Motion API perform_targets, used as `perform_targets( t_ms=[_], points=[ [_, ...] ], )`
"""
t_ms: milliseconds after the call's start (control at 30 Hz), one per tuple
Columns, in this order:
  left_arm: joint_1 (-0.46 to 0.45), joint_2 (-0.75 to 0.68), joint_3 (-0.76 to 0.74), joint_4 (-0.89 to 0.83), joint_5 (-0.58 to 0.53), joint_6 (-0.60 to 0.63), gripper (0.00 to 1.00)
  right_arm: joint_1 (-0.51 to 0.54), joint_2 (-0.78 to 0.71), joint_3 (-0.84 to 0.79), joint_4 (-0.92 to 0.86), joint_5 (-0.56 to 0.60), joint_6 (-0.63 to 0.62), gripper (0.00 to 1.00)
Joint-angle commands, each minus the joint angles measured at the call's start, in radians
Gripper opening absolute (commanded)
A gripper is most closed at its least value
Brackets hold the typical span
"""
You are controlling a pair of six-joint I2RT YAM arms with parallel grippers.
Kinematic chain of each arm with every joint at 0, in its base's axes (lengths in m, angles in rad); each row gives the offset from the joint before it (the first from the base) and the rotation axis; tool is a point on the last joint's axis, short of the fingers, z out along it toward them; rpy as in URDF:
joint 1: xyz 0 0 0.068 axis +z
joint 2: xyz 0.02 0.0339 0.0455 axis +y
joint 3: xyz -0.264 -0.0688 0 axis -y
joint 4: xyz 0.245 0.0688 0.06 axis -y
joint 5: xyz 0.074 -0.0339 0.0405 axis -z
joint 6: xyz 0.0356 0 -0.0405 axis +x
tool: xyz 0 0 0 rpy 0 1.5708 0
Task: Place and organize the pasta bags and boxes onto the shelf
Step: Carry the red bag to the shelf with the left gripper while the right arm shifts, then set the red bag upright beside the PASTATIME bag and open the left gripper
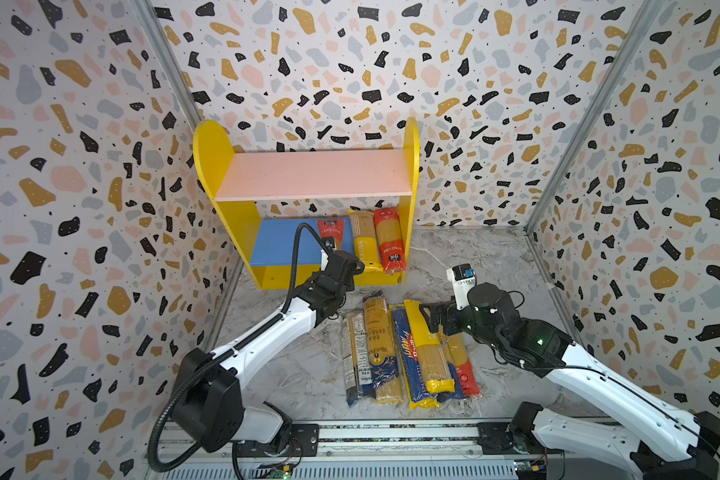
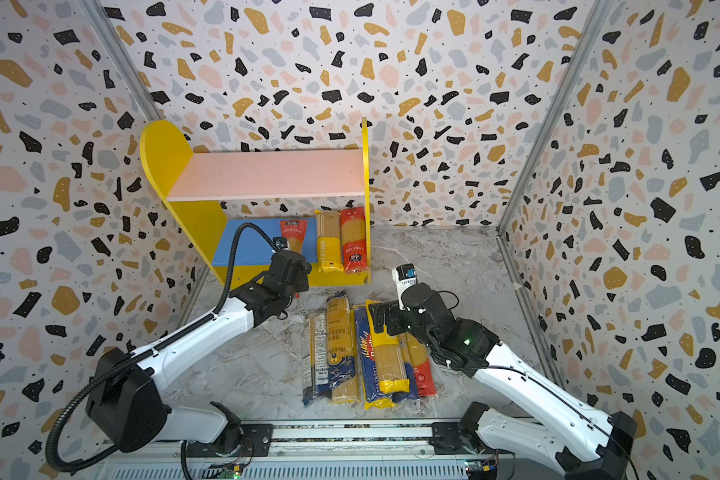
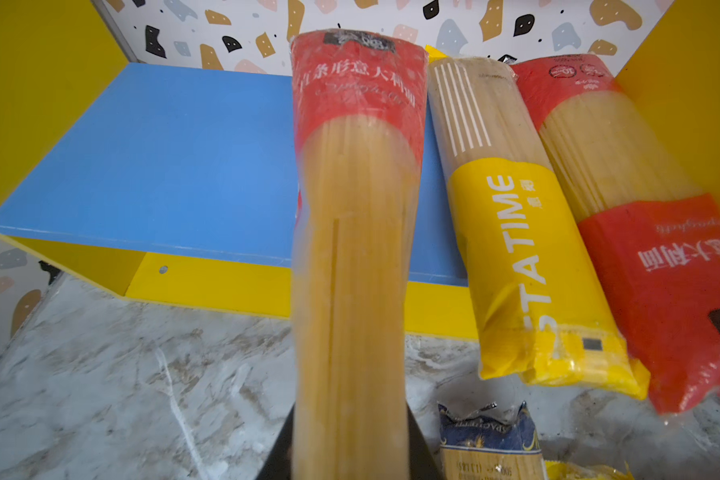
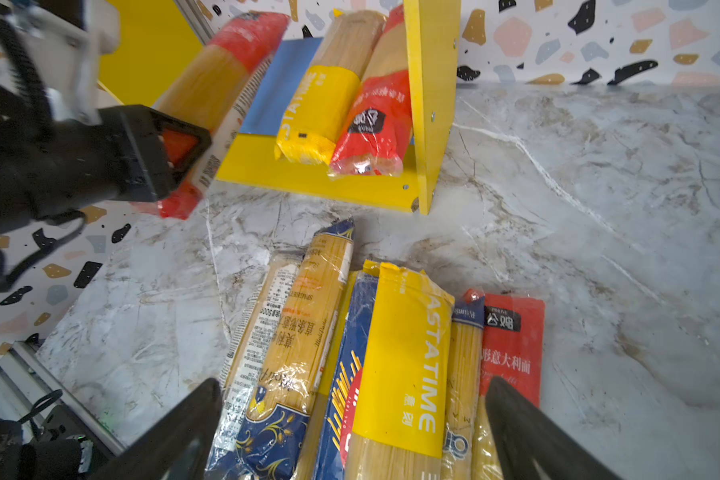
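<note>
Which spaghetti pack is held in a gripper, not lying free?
The red-ended spaghetti pack clamped in the left gripper, pointing into the shelf. The other packs lie loose, two on the blue board, the rest on the marble table.

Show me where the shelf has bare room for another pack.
Pink board: bare. Blue board: bare between the left panel and the held pack. Crowded from there to the right panel: yellow pack and red pack side by side.
</note>
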Motion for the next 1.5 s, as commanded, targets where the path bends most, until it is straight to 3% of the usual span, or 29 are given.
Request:
perform_targets(
  t_ms=[0,533,900,967,1033,1133,1233,1467],
  points=[
    [0.007,0.015,0.094,0.196,-0.015,0.024,0.0,-0.003,0.033,0.084,0.013,-0.017,-0.039,0.99],
    [0.099,0.209,0.274,0.212,0.102,0.027,0.0,-0.027,0.264,0.285,0.021,-0.059,-0.097,0.99],
    [0.131,0.307,0.364,0.205,0.133,0.021,0.0,-0.092,0.286,0.306,0.025,-0.107,-0.103,0.99],
    [0.138,0.322,0.38,0.18,0.132,0.012,0.15,-0.095,0.286,0.303,0.024,-0.11,-0.103,0.99],
    [0.144,0.33,0.39,0.158,0.137,0.005,0.38,-0.096,0.284,0.299,0.022,-0.11,-0.101,0.99],
    [0.145,0.322,0.371,0.164,0.118,0.001,0.55,-0.101,0.284,0.294,0.022,-0.11,-0.099,0.99],
    [0.149,0.319,0.36,0.171,0.114,0.001,0.63,-0.102,0.287,0.294,0.023,-0.113,-0.096,0.99],
    [0.152,0.315,0.355,0.151,0.138,-0.004,0.64,-0.102,0.287,0.294,0.014,-0.116,-0.086,0.99]
  ],
)
